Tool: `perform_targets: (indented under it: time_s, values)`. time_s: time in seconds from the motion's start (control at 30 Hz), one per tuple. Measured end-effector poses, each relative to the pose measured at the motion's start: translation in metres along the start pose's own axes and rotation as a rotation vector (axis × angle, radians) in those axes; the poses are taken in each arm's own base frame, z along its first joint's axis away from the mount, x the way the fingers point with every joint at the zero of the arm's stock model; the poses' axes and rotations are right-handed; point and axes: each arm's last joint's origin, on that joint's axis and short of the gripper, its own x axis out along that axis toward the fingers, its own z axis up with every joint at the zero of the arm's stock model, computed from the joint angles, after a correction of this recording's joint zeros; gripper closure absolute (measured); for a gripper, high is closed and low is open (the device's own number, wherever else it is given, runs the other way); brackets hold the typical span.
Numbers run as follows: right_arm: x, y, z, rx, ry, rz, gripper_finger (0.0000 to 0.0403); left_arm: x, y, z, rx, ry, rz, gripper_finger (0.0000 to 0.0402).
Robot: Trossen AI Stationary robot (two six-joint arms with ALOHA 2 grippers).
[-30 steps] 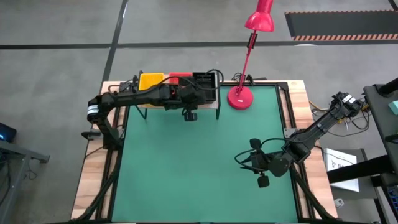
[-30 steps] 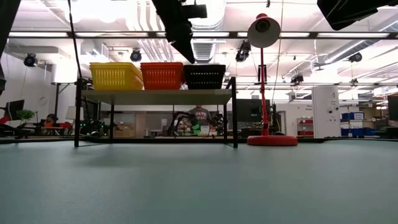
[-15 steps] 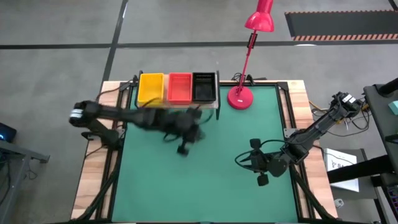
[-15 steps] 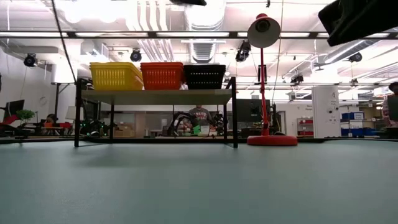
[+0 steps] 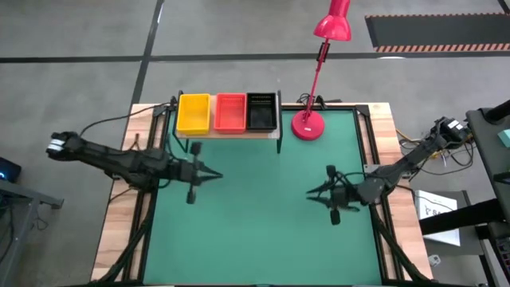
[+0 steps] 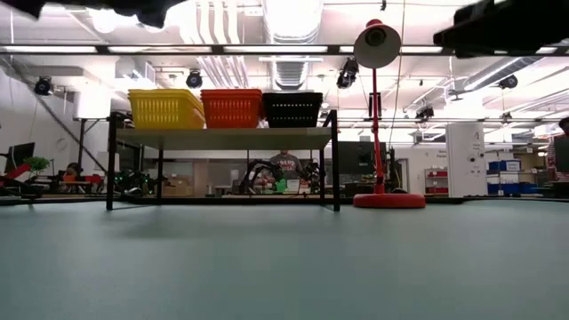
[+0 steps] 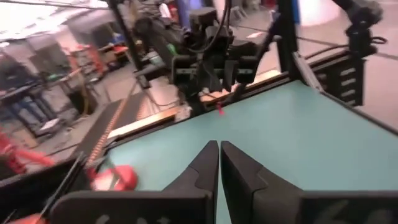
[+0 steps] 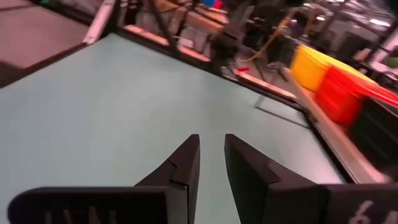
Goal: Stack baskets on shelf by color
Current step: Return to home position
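Observation:
The baskets stand in three one-colour stacks on the shelf (image 5: 227, 132) at the table's far edge: yellow (image 5: 194, 113), red-orange (image 5: 230, 112) and black (image 5: 261, 111). The low view shows them side by side, yellow (image 6: 165, 108), red-orange (image 6: 231, 108), black (image 6: 292, 109), resting by their bottoms on the plank top (image 6: 222, 138). My left gripper (image 5: 209, 174) hovers shut over the table's left half, near of the shelf. My right gripper (image 5: 312, 191) hovers over the right half, its fingers a little apart (image 8: 211, 146). Both touch nothing.
A red desk lamp stands by its round base (image 5: 307, 125) right of the shelf, its head (image 5: 333, 24) leaning beyond the far edge. The green table top (image 5: 255, 231) lies between and near of the two grippers. A person shows far behind the shelf (image 6: 284, 164).
My left arm has drawn back from over the shelf, swinging toward the table's left and near side, and its gripper now points right over the green top. My right gripper has shifted a little toward the far edge. The baskets have stayed put.

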Motion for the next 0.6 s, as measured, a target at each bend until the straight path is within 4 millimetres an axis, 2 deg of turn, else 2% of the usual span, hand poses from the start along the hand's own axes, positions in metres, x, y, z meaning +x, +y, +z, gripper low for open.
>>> perform_targets:
  time_s: [0.13,0.27,0.47,0.6]
  values:
    - [-0.017,-0.016,-0.01,0.044,-0.049,-0.055,0.0335,-0.03,0.004,-0.023,-0.014,-0.053,0.064,0.0401]
    - [-0.035,-0.027,-0.017,0.044,-0.123,-0.1,0.0335,-0.051,0.007,-0.036,-0.049,-0.117,0.127,0.0401]
    - [-0.067,-0.041,-0.029,0.149,-0.203,-0.147,0.0335,-0.068,0.003,-0.055,-0.055,-0.166,0.154,0.0401]
    - [-0.077,-0.045,-0.034,0.147,-0.225,-0.177,0.0335,-0.075,-0.001,-0.067,-0.06,-0.201,0.176,0.0401]
